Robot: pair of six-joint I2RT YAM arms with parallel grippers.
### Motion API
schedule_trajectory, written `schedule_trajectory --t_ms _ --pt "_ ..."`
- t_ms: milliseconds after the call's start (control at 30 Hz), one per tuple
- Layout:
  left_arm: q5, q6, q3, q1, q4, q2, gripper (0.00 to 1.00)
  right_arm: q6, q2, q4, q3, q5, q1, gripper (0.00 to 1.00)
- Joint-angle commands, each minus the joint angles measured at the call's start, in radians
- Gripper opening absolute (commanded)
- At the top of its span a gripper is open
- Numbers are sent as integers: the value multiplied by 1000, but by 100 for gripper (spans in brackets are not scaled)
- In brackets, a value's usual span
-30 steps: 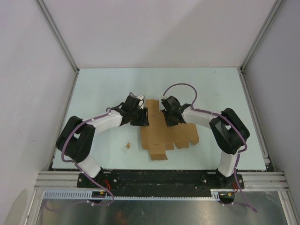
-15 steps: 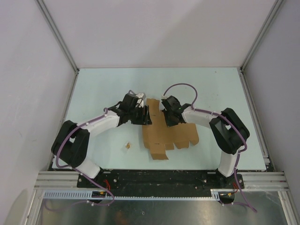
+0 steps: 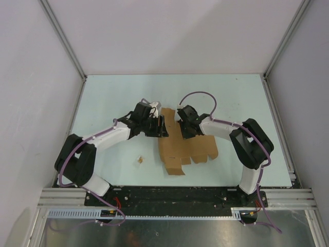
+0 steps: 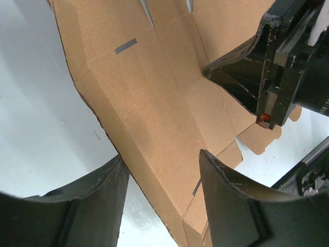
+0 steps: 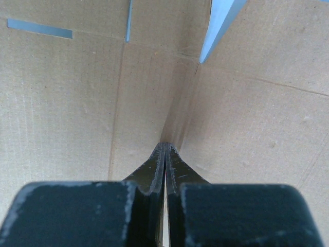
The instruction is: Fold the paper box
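Note:
The paper box (image 3: 186, 149) is a flat brown die-cut sheet with tabs, lying mid-table. My left gripper (image 3: 163, 127) stands open at the sheet's left edge. In the left wrist view the open left gripper (image 4: 160, 154) straddles that edge of the paper box (image 4: 154, 98): one finger is over the table, the other over the cardboard, and the edge strip is tilted up along a crease. My right gripper (image 3: 186, 134) is shut, with nothing between its fingers. Its closed tips (image 5: 164, 145) press down on a crease of the paper box (image 5: 72, 103). The right gripper (image 4: 206, 72) also shows in the left wrist view.
A tiny brown scrap (image 3: 139, 160) lies on the table left of the sheet. Grey walls close the table (image 3: 113, 92) in on the left, the back and the right. The arm bases sit at the near edge.
My left arm has pushed a little to the right, and the sheet's left edge has shifted inward and lifted slightly. The right gripper has stayed pressed on the cardboard.

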Motion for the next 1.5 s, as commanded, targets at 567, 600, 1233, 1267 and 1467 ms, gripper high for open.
schedule_trajectory --t_ms 567,600,1233,1267,1467 --pt "39 -39 61 -52 10 -20 40 9 41 31 -17 10 -7 0" --pt "38 -41 63 -53 10 -19 36 8 42 31 -17 8 -8 0" --pt "-28 8 62 -86 1 41 75 11 48 32 -17 -1 -5 0" --pt "-40 8 55 -86 -1 3 76 11 50 32 -17 -1 -4 0" --pt "-152 10 -26 -67 -4 -147 75 11 48 28 -17 3 -7 0"
